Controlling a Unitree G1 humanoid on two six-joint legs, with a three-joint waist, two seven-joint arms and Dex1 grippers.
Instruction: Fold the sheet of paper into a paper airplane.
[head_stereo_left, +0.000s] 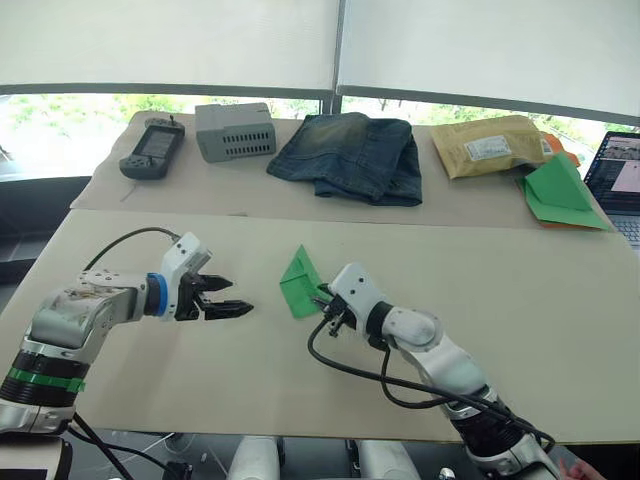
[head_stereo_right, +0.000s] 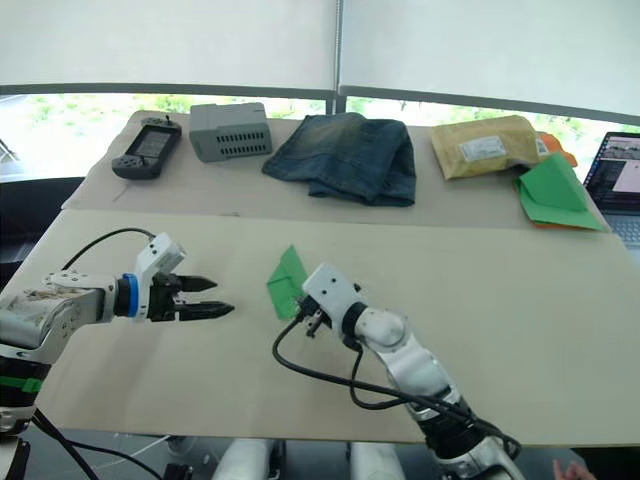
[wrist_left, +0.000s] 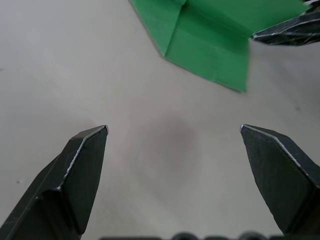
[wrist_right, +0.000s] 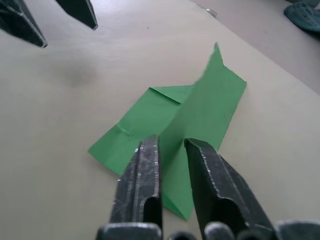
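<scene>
We see the left gripper (head_stereo_left: 238, 309) held low over the table, fingers spread wide, pointing toward our right side. Left forearm lies nearly level, wrist straight. Right arm reaches forward and inward, elbow bent, cable looping beneath. The right gripper (wrist_right: 172, 146) has its fingers nearly closed, pinching a raised fold of the sheet of paper (wrist_right: 200, 107).

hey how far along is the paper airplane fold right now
Partway. Done: the sheet of paper already carries several creases, with one part flat on the table and one flap standing up. In hand: the right gripper pinches the raised flap at its crease. The left gripper hovers open beside it, apart from the paper. Left: it is no narrow pointed wedge yet, so further folds remain.
</scene>
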